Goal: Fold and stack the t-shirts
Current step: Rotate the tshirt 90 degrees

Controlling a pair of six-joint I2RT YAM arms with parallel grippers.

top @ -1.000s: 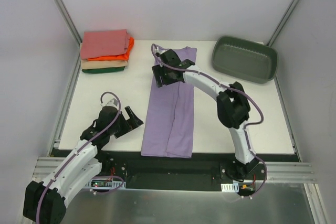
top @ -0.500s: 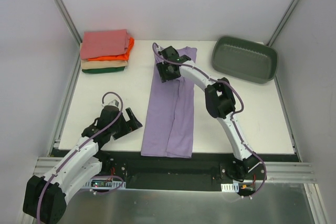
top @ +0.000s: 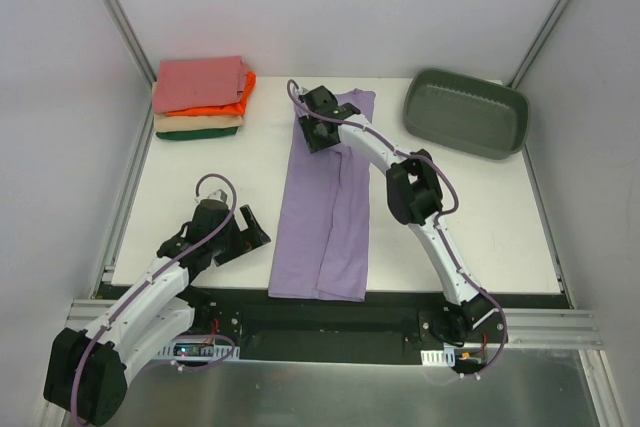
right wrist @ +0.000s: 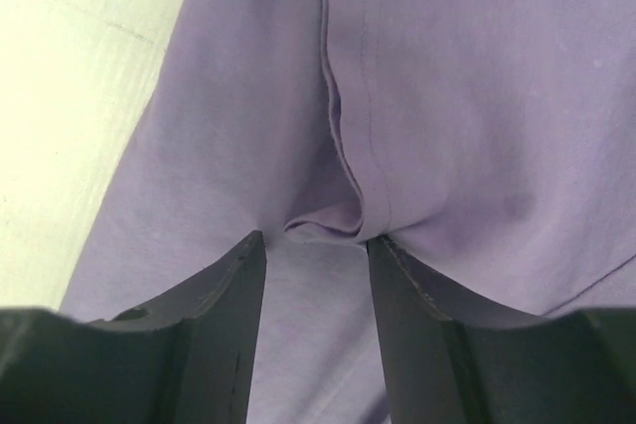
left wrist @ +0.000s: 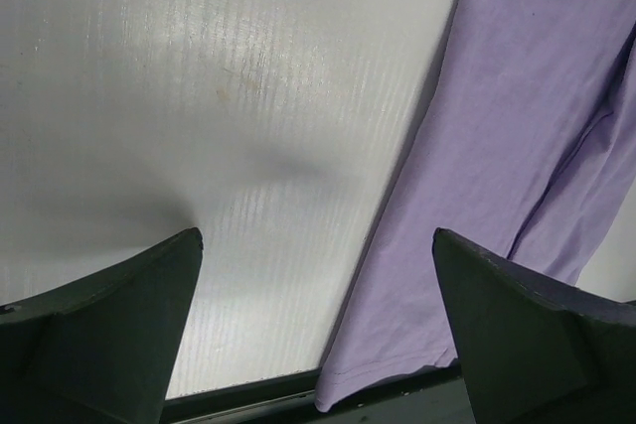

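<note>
The lavender t-shirt point(top: 325, 217) is lying in the middle of the white table point(top: 200, 187), folded lengthwise into a long strip that is running from the far side to the near edge. It is lying just as it was a second ago.

The right gripper point(top: 318, 132) is reaching to the strip's far left corner. Over the last second its elbow has been swinging in toward the shirt and the wrist has been edging a little farther out; over the last half second it is barely moving. From the right wrist, the right gripper point(right wrist: 316, 245) is showing its jaws about half closed and pressing onto the lavender t-shirt point(right wrist: 477, 96), with a small pucker of cloth gathering between the tips. A gap is remaining, and I cannot tell whether the cloth is truly gripped.

The left gripper point(top: 250, 232) is hovering near the strip's near left side, almost where it was before. From the left wrist, the left gripper point(left wrist: 316, 235) is standing wide apart over bare table with nothing between its jaws, the lavender t-shirt point(left wrist: 517, 126) just to one side.

At the far left corner the folded stack is sitting unchanged: salmon-pink t-shirt point(top: 198, 82) on top, then orange t-shirt point(top: 232, 105), tan t-shirt point(top: 200, 122) and dark green t-shirt point(top: 195, 133). The grey-green tub point(top: 465, 112) is sitting at the far right.
</note>
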